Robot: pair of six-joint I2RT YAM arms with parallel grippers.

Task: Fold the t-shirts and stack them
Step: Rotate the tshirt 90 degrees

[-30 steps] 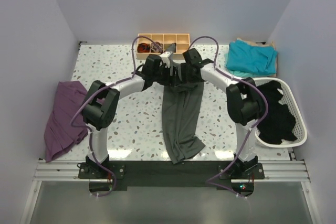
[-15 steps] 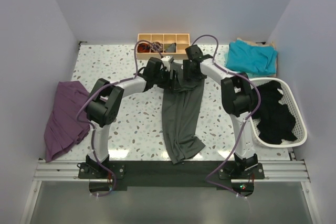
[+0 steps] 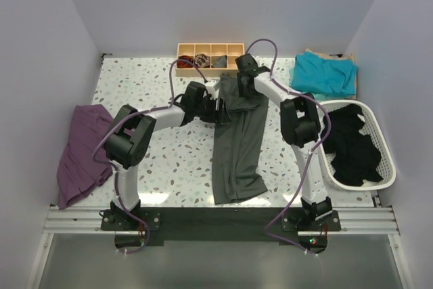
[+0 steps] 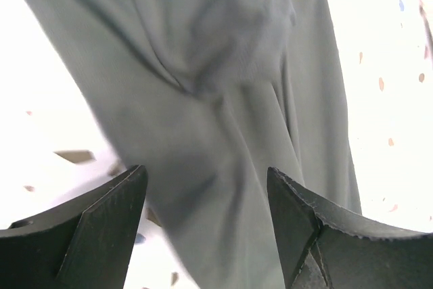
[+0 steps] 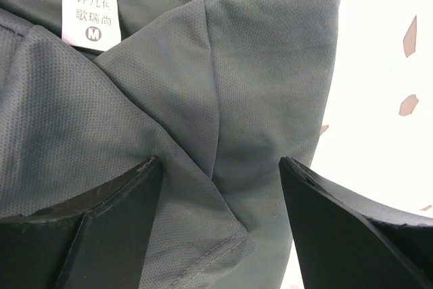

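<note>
The dark grey t-shirt [image 3: 237,153] lies in a long narrow strip down the middle of the table, its collar end towards the back. My left gripper [image 3: 220,107] hovers over its upper left edge, open, with grey cloth [image 4: 223,65] lying below the spread fingers [image 4: 101,221]. My right gripper [image 3: 242,89] is over the collar end, also open; its view shows folded grey fabric [image 5: 169,86] and a white size label [image 5: 91,8]. The teal t-shirt [image 3: 325,72] lies folded at the back right.
A wooden compartment tray [image 3: 210,55] stands at the back centre, just behind the grippers. A white basket [image 3: 385,160] holding black cloth sits at the right edge. A purple garment [image 3: 84,147] lies at the left edge.
The right gripper has moved slightly towards the back and the left slightly towards the front. The grey shirt has shifted back and lies straighter, its near end flatter.
</note>
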